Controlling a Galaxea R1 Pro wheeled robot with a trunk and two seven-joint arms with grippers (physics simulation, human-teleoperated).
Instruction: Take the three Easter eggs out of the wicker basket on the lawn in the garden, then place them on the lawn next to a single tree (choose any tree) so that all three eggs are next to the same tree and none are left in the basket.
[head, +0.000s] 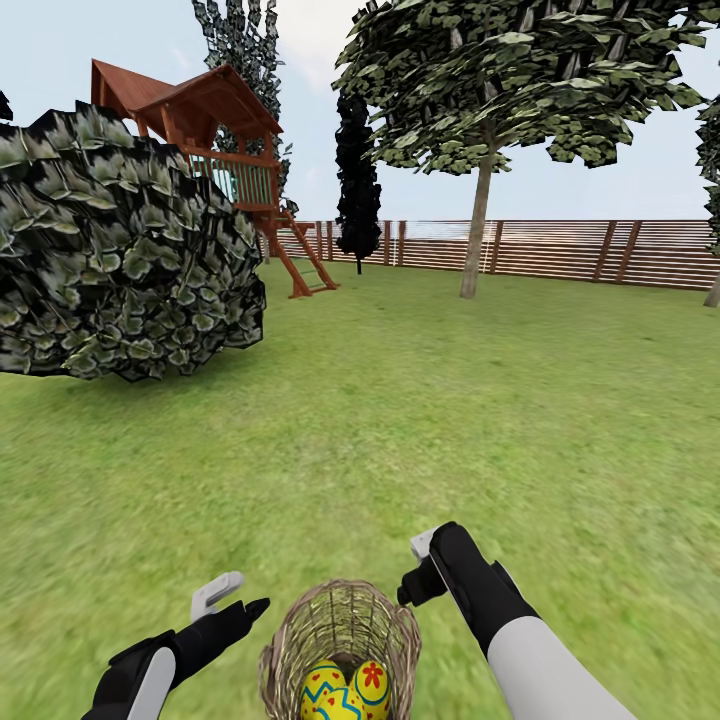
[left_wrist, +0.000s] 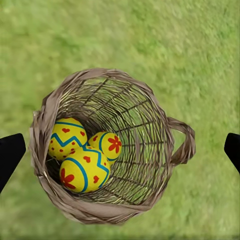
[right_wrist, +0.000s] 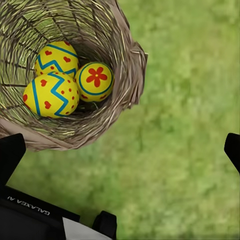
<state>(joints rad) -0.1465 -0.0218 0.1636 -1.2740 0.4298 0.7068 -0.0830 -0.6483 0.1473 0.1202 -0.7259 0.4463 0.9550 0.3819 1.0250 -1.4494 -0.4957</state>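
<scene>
Both tools open, empty – lower left tool (head: 232, 600) straight into round brown wicker basket (left_wrist: 165, 125), pinch top yellow zigzag egg (left_wrist: 84, 171) – avoid rim.

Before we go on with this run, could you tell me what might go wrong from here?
1. All three Easter eggs lie packed together, touching, deep in the wicker basket; closing on one may nudge the others or snag the weave.
2. The left gripper and right gripper flank the basket closely, so reaching in could tip it.
3. The tree stands far across the lawn; a carried egg could slip.
</scene>
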